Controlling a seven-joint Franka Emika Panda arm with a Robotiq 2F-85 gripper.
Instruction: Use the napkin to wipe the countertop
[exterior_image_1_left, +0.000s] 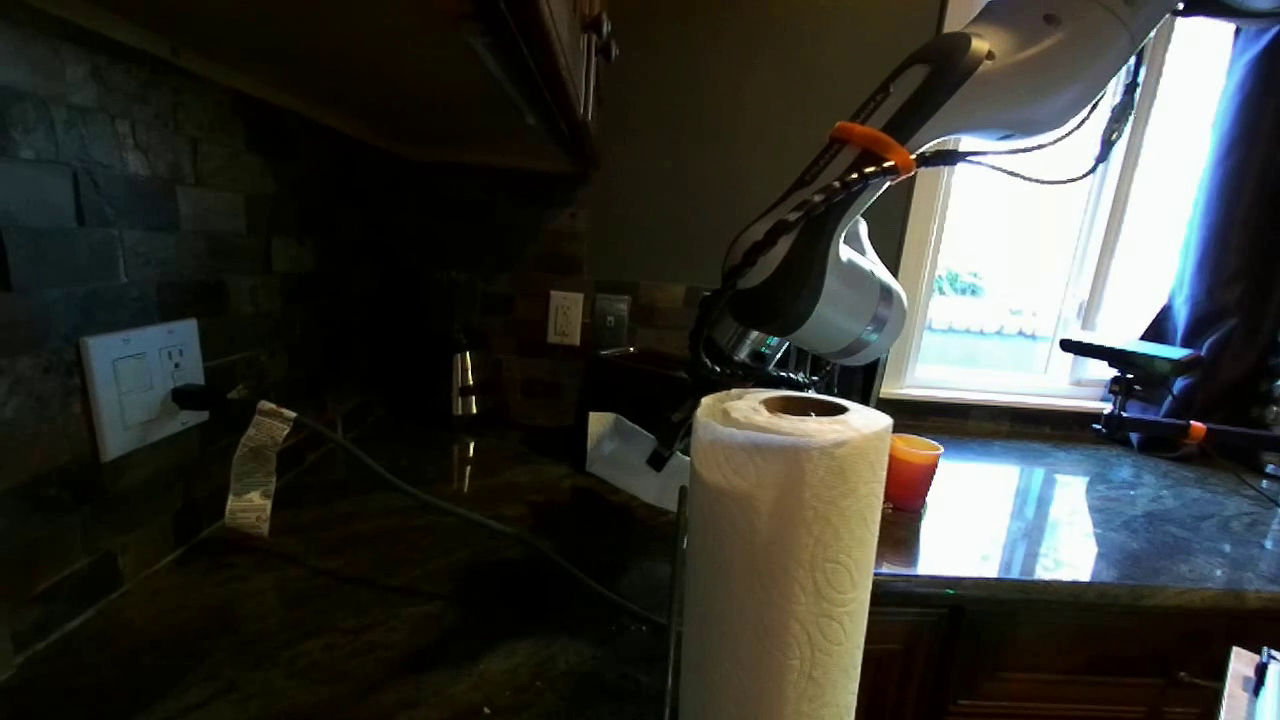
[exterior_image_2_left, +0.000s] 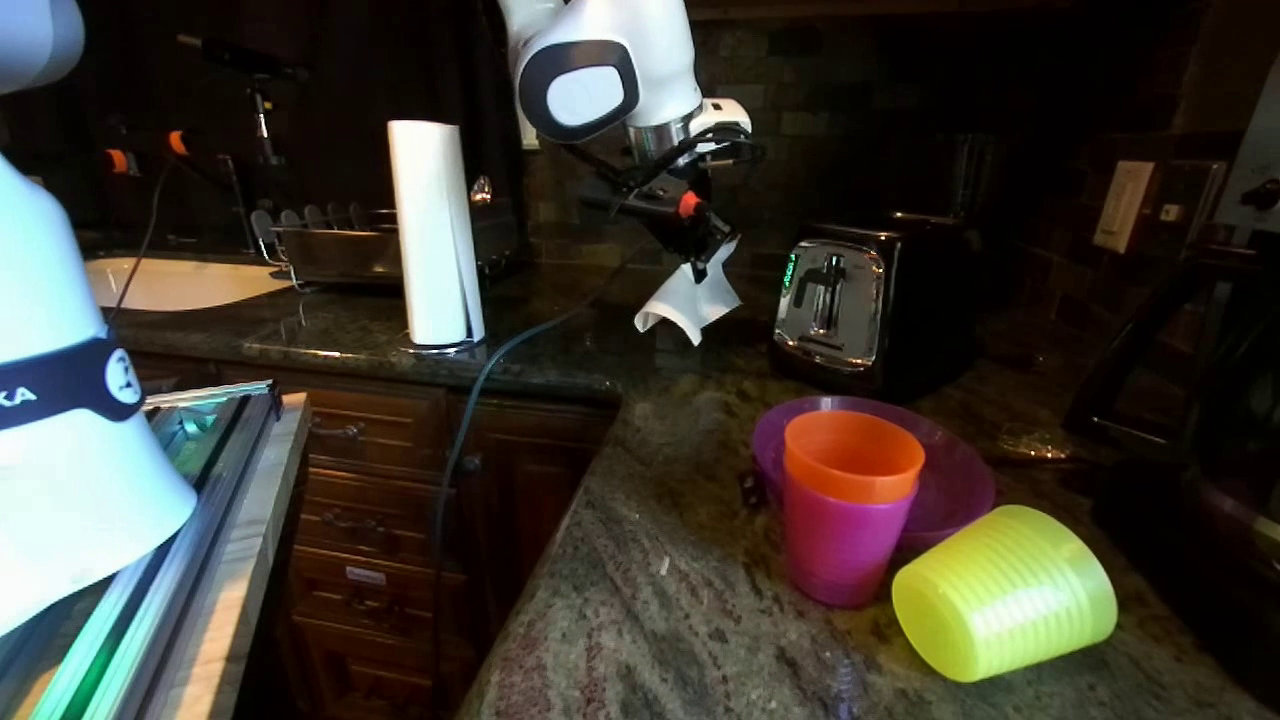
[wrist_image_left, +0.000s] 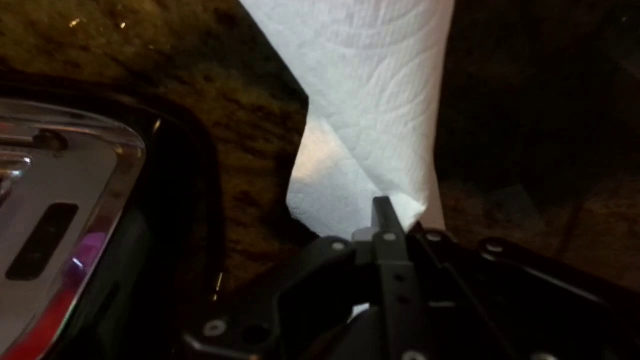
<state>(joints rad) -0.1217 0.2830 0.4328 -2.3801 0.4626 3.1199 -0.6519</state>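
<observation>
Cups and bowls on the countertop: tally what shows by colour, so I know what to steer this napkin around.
Orange cup: 1, set into the pink one
Pink cup: 1
Yellow cup: 1, on its side
Purple bowl: 1
Total: 4 visible; any nested out of sight can't be counted.

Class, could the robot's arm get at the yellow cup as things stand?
Probably not yet: the claw grips the napkin and would likely need to release it first, though nothing visible covers the yellow cup.

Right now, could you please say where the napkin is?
In an exterior view, the napkin hangs from the gripper, near picture centre, left of the toaster.
</observation>
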